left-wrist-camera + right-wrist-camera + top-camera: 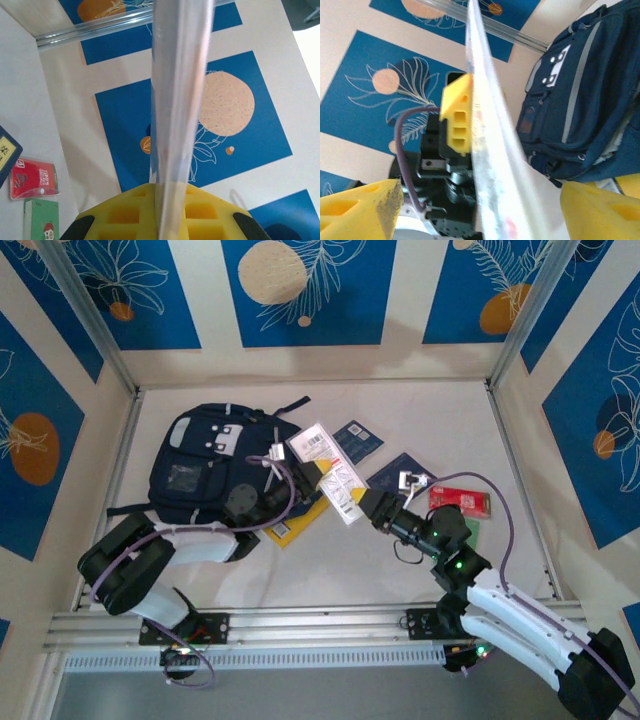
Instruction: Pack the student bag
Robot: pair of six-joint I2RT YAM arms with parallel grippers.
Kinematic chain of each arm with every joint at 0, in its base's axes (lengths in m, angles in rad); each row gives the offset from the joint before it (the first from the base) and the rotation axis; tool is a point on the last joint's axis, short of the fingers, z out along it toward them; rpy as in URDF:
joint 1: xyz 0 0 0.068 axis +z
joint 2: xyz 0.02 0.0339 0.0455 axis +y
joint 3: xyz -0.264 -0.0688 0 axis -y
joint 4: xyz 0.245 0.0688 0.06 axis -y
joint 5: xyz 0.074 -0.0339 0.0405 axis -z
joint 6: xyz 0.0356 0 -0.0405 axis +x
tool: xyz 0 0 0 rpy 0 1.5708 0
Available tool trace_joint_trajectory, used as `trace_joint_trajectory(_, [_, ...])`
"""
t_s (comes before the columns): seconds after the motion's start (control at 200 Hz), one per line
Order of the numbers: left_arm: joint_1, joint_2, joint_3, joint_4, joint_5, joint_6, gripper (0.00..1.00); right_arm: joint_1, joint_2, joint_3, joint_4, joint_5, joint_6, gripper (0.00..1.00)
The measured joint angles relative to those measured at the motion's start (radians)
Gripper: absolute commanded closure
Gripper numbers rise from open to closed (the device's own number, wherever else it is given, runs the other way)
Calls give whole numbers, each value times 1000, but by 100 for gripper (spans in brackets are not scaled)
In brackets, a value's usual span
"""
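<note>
The student bag (pixel 200 465), navy blue with pale stripes, lies at the back left of the table and also shows at the right of the right wrist view (pixel 590 100). My left gripper (pixel 308 475) is shut on a flat clear plastic packet (pixel 325 465) with a white barcode label, held up just right of the bag. That packet runs edge-on up from between the left gripper's (pixel 167 192) yellow pads (pixel 125 210). My right gripper (pixel 368 505) stands open at the packet's near end. Its yellow fingers (pixel 360 210) sit well apart on either side of the packet (pixel 490 150).
A yellow booklet (pixel 290 525) lies under the left arm. Two dark blue booklets (pixel 357 440) (pixel 400 472), a red packet (pixel 460 500) and a green box (pixel 470 530) lie right of centre. Metal frame rails and patterned walls enclose the table.
</note>
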Motion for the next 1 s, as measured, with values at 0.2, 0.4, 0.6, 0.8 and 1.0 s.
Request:
trace_joint_trajectory(0.2, [-13, 6, -9, 2, -48, 0, 97, 18, 33, 0, 54, 74, 4, 56])
trace_joint_trajectory(0.4, [-16, 7, -10, 23, -60, -10, 92, 18, 29, 0, 26, 121, 3, 77])
trace_joint_trajectory(0.6, [-16, 48, -9, 40, -58, -26, 69, 18, 18, 0, -4, 130, -2, 90])
trace_joint_trajectory(0.8, [-11, 66, -10, 39, -31, -12, 51, 7, -89, 0, -141, 159, -29, 94])
trace_joint_trajectory(1.0, [34, 11, -13, -124, 13, 63, 48, -55, -230, 5, -362, 202, -66, 96])
